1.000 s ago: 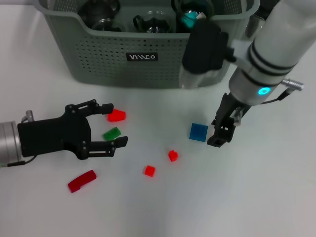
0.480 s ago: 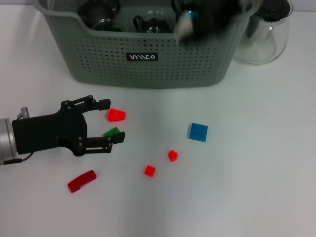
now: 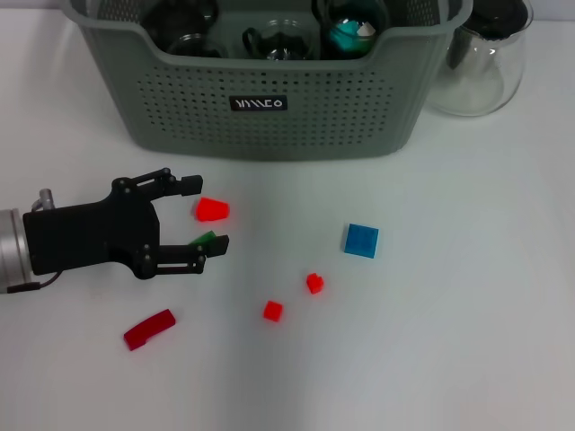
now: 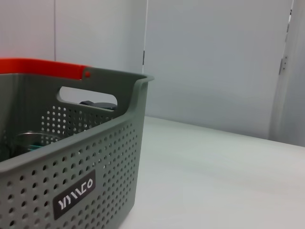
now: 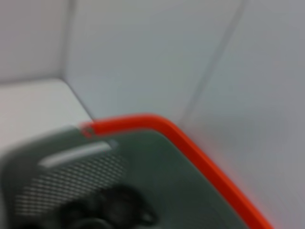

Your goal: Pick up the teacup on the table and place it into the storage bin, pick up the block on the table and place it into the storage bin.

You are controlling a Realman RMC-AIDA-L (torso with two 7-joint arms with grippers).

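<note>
Left gripper [image 3: 205, 214] hovers wide open over blocks scattered on the white table [image 3: 467, 341].

One fingertip lies just beside the red block [image 3: 212, 210]; the other covers part of the green block [image 3: 205, 239]; neither is gripped. The storage bin [image 3: 269, 108] stands beyond, holding dark glassware and a teal-tinted cup [image 3: 351, 34]. The blue block [image 3: 361, 241] lies well apart. The right gripper is out of sight.

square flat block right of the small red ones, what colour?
Blue: the square block shows best in the head view, lying flat on the table.
</note>
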